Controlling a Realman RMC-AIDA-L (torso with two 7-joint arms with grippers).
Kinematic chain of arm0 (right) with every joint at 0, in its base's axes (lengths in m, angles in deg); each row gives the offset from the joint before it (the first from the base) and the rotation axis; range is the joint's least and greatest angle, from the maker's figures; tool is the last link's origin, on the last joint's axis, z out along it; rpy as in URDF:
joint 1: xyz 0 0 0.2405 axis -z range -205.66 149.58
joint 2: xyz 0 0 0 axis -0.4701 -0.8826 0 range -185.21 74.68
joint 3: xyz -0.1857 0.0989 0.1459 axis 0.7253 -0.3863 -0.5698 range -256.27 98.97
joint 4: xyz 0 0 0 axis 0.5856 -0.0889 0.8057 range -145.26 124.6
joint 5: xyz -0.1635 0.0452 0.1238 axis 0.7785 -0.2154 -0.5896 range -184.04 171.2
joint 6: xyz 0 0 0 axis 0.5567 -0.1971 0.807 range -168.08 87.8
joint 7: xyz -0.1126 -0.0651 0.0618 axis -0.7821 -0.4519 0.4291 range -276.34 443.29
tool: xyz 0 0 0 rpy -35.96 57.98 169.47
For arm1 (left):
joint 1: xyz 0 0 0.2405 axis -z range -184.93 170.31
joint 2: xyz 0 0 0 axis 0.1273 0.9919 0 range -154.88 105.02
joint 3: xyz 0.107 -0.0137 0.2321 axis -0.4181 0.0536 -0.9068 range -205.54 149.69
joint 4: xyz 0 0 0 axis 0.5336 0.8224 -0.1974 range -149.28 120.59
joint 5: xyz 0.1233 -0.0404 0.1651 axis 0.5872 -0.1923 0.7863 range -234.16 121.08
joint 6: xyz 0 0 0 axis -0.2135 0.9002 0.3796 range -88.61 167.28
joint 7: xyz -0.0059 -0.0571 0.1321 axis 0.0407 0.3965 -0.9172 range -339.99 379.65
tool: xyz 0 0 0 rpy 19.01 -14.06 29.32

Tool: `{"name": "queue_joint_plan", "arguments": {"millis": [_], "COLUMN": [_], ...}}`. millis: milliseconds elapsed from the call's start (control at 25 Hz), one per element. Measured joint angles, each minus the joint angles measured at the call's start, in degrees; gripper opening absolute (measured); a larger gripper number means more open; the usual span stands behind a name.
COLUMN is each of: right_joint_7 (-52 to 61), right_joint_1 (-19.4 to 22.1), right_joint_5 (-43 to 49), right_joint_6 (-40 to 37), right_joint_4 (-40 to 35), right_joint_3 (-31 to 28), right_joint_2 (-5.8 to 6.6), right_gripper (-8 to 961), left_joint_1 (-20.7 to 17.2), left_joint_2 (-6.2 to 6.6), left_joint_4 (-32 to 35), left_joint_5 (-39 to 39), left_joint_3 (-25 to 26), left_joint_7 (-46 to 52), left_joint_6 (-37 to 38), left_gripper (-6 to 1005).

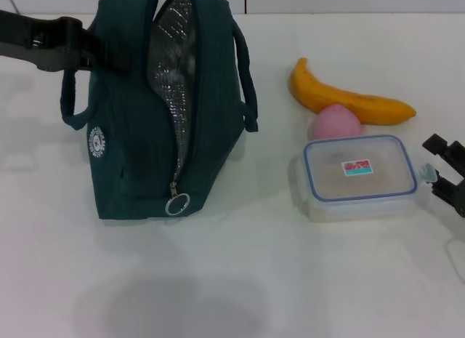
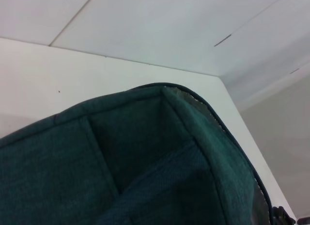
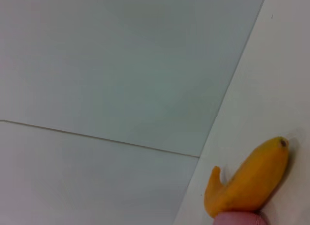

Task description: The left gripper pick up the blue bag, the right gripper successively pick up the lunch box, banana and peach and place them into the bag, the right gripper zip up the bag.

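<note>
The blue bag (image 1: 138,127) is standing upright on the left half of the white bench (image 1: 240,272), its zipper gaping open along the top and front so that the silver foil lining (image 1: 173,54) is showing, and the metal ring pull (image 1: 177,204) is hanging low near the bag's base. The left pincer (image 1: 91,46) is reaching in from the left edge and pressing against the upper left side of the bag, beside a loop handle; whether its fingers are closed on the fabric I cannot tell, since the bag is hiding them. In the left wrist view the bag's teal cloth (image 2: 135,172) is filling the lower part of the picture. To the right, well apart from the bag, the lunch box (image 1: 360,176) is lying flat with its blue-rimmed lid on. The peach (image 1: 336,123) is sitting just behind it, touching the banana (image 1: 349,98), which is curving along the far side. The right pincer (image 1: 445,179) is hovering just beside the lunch box's right end at the picture's edge, its fingers looking spread and gripping nothing.
</note>
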Motion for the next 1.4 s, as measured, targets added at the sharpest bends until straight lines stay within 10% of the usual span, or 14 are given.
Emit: {"name": "queue_joint_plan", "arguments": {"millis": [920,1400], "right_joint_7": [0.35,-0.74], "right_joint_1": [-3.99,-4.19], "right_joint_5": [0.01,0.06], "right_joint_6": [1.0,5.19], "right_joint_4": [-0.35,-0.59], "right_joint_3": [1.33,3.84], "right_joint_2": [0.11,0.26], "right_gripper": [869,645], "left_joint_1": [-0.55,-0.54], "left_joint_2": [-0.22,-0.15], "left_joint_4": [0.23,0.27], "left_joint_5": [-0.01,0.07], "left_joint_3": [0.14,0.06], "left_joint_7": [-1.25,-1.26], "left_joint_6": [0.2,0.2], "left_gripper": [42,43]}}
